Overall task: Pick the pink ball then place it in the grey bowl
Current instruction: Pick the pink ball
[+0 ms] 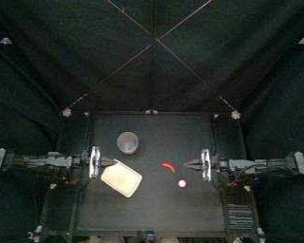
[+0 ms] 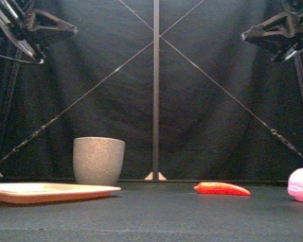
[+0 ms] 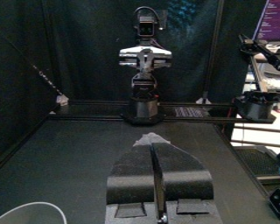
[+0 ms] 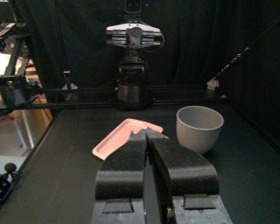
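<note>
The pink ball (image 1: 182, 183) lies on the worktop (image 1: 155, 214) toward its front right, alone and touching nothing. It is round, so it shows no long axis or heading. A red pepper (image 1: 169, 168) lies just behind it, its length running diagonally. The grey cup (image 1: 128, 142) stands upright, mouth up, back and left of the middle, well apart from the ball. The pink tray (image 1: 121, 178) lies flat in front of the cup. The left gripper (image 1: 91, 164) hangs at the left edge and the right gripper (image 1: 198, 165) at the right edge. Each has its jaws pressed together on nothing. The ball and pepper show only in the top and front views. The right wrist view shows the tray and cup.
</note>
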You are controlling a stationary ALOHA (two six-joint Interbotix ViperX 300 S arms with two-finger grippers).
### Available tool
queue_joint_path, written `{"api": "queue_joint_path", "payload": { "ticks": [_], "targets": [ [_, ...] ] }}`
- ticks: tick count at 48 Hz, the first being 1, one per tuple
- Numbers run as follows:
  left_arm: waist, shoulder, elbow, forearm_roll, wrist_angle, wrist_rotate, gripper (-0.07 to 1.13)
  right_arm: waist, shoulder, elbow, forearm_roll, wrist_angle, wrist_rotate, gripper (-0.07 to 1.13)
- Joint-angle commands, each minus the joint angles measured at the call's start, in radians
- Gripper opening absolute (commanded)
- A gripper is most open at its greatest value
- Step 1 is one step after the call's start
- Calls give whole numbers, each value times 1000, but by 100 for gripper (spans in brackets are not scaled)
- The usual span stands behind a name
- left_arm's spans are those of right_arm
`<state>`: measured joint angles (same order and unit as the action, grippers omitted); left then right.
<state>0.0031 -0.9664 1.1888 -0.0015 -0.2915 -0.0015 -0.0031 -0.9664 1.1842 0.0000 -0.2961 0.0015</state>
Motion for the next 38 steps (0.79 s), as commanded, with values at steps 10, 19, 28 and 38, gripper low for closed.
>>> {"api": "queue_joint_path", "payload": {
  "ticks": [10,19,28,38],
  "targets": [
    [41,3,8,-2,-8,6,2,-26,186,21,-18,2,9,18],
    [48,3,6,-2,-21,6,2,-3,295,11,-2,-3,11,56],
    [48,3,8,-2,-32,6,2,17,365,9,81,3,11,97],
    [57,3,9,-2,-32,5,2,46,449,2,146,117,12,100]
  ]
}}
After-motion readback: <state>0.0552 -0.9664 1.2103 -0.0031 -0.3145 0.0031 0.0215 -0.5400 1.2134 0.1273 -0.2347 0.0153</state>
